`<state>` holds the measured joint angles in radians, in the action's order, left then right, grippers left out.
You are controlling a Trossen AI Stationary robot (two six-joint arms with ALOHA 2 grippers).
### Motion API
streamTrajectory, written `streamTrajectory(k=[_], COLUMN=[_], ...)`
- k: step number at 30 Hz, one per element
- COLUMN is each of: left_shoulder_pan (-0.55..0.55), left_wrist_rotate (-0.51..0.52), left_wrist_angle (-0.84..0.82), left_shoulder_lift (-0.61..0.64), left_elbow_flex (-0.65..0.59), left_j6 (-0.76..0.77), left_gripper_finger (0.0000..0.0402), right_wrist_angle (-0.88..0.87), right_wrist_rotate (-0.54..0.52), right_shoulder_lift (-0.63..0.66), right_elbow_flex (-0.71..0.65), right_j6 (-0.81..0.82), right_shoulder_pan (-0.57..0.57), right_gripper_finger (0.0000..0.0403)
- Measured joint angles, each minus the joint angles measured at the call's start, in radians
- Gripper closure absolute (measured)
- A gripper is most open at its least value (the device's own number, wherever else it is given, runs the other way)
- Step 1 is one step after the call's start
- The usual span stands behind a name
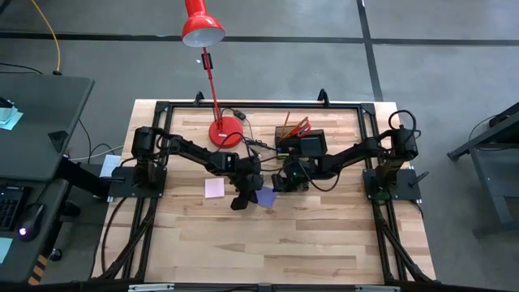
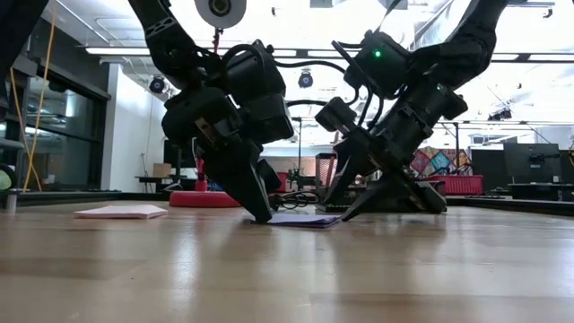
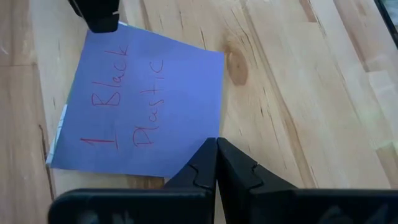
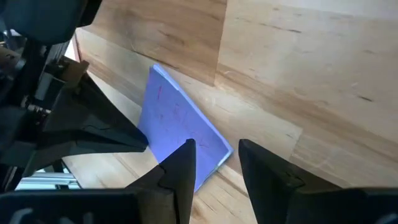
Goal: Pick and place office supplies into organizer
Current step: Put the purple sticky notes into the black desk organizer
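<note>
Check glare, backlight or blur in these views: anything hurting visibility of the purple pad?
Low view: bright ceiling lights backlight both arms into silhouettes, with sheen on the table; the purple sticky-note pad is a thin dim sliver. Left wrist view: evenly lit, the pad's red handwriting legible, left gripper shut and soft-focus. Right wrist view: pad clear, right gripper fingers dark.

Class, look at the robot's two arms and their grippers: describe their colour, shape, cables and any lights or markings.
Both arms are black and jointed, with black cables looped along them. The left gripper has dark wedge-shaped fingers with notched inner edges. The right gripper has two similar dark tapering fingers. Small green lights glow on the right arm in the low view.
</note>
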<state>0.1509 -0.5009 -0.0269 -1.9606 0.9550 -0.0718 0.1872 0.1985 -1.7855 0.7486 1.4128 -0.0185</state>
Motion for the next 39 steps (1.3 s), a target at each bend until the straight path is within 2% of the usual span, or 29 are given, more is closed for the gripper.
streamTrajectory(k=[4, 9, 15, 19, 22, 27, 32, 36, 39], left_shoulder_pan=[0.000, 0.000, 0.000, 0.000, 0.000, 0.000, 0.015, 0.026, 0.046], left_wrist_rotate=[-0.001, -0.004, -0.004, -0.006, -0.007, -0.014, -0.069, -0.021, -0.021], left_wrist_angle=[0.001, 0.002, 0.006, 0.009, 0.010, 0.011, -0.037, -0.122, -0.122], left_shoulder_lift=[0.000, 0.000, 0.000, 0.000, 0.000, 0.000, 0.010, 0.063, 0.113], left_elbow_flex=[0.000, 0.000, -0.001, -0.001, -0.001, -0.001, 0.001, -0.008, -0.009], left_j6=[-0.002, -0.002, -0.002, -0.002, -0.003, -0.009, -0.010, -0.034, -0.041], left_gripper_finger=[0.0402, 0.0402, 0.0402, 0.0402, 0.0402, 0.0401, 0.0401, 0.0401, 0.0401], right_wrist_angle=[-0.039, 0.041, 0.069, 0.058, 0.052, 0.046, 0.030, 0.030, -0.010], right_wrist_rotate=[0.008, 0.109, 0.076, 0.091, 0.084, 0.057, 0.028, 0.013, -0.015], right_shoulder_lift=[-0.006, -0.081, -0.100, -0.108, -0.110, -0.113, -0.111, -0.109, -0.087], right_elbow_flex=[0.003, 0.004, 0.028, 0.072, 0.098, 0.113, 0.119, 0.119, 0.118], right_j6=[-0.006, 0.015, 0.017, -0.052, -0.084, -0.095, -0.079, -0.075, -0.077], right_shoulder_pan=[-0.001, 0.007, 0.017, 0.006, -0.001, -0.008, -0.007, -0.006, -0.005], right_gripper_finger=[0.0277, 0.0277, 0.0277, 0.0279, 0.0303, 0.0391, 0.0398, 0.0401, 0.0401])
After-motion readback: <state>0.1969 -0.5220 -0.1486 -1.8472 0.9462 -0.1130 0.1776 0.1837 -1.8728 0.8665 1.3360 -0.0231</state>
